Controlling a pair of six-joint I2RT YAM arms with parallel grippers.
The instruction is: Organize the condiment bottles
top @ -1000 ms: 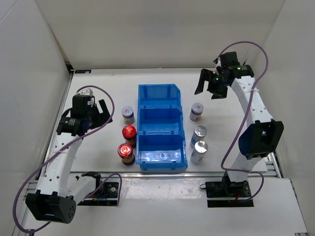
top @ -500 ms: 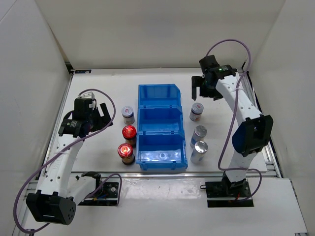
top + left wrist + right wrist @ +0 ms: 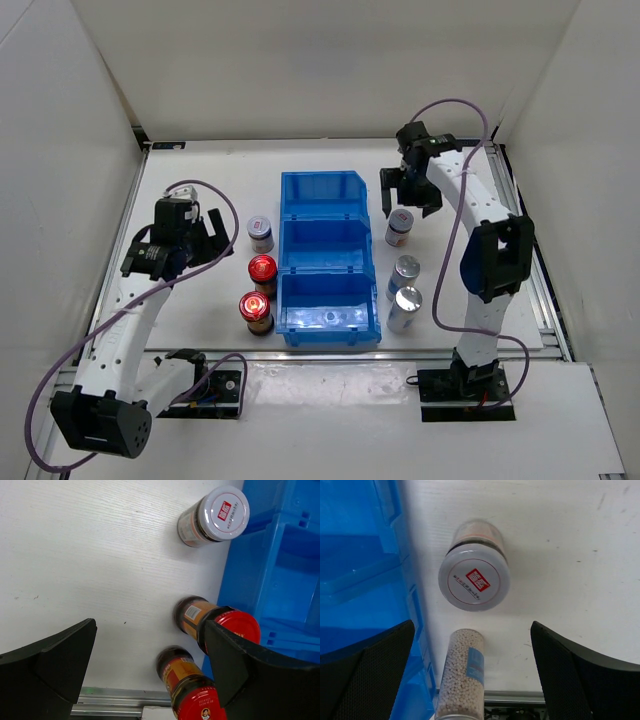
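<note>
Our right end effector (image 3: 407,203) hangs wide above a grey-lidded white bottle (image 3: 474,578); our left end effector (image 3: 207,240) gapes wide too.

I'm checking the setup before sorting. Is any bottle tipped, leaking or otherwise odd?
Nothing stands out. All six bottles stand upright, capped: two red-capped bottles and one white-lidded bottle left of the blue bin, two silver-capped bottles and another white-lidded bottle right of it. No spill shows on the table.

red stamp on grey bottle lid (image 3: 474,578), lettering illegible
</note>
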